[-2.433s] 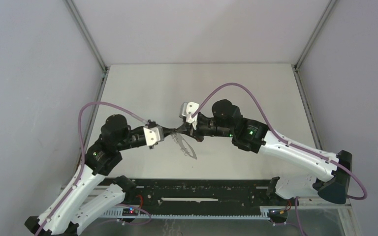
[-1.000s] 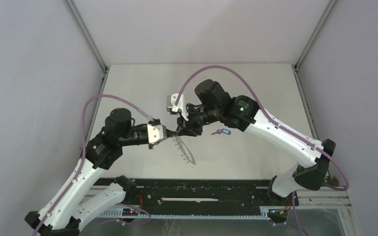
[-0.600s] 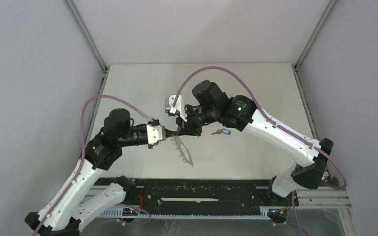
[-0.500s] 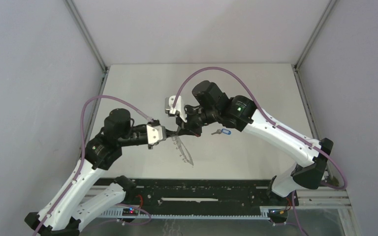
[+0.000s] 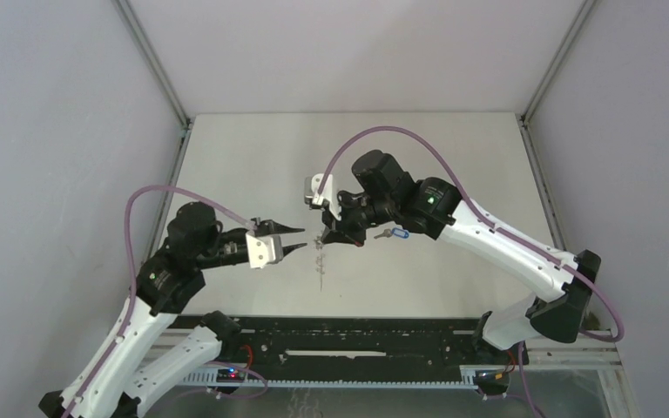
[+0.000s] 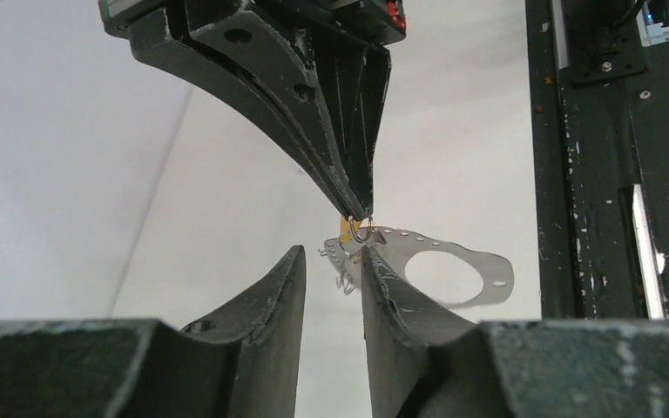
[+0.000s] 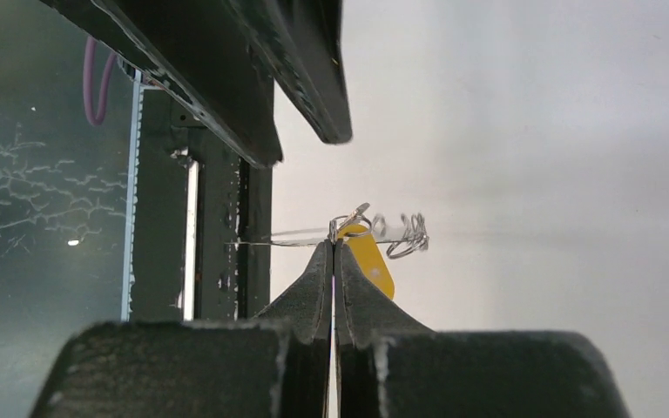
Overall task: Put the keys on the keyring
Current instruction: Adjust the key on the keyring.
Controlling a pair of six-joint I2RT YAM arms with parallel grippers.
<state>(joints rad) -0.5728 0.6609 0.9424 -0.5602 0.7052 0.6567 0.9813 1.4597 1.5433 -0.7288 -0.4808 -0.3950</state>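
The keyring (image 5: 320,264), a thin grey plate with a large hole (image 6: 488,266), hangs above the table from my right gripper (image 5: 322,237). That gripper (image 7: 332,247) is shut on one of the small wire loops at the keyring's top edge. The yellow-headed key (image 7: 375,259) hangs right at that pinch (image 6: 346,228). More wire loops (image 7: 411,233) cluster beside it. My left gripper (image 5: 297,239) stands open just left of the keyring, its fingers (image 6: 289,266) holding nothing. The blue-tagged key (image 5: 393,233) lies on the table, partly under the right arm.
A black rail (image 5: 357,335) runs along the table's near edge below the arms, also seen in the left wrist view (image 6: 575,174). Grey enclosure walls stand left, right and behind. The left gripper's fingers (image 7: 305,78) fill the top of the right wrist view.
My left gripper has opened, let go of the keyring and drawn back to the left. The right gripper has shut on it, and the keyring now hangs edge-on from the right gripper alone.
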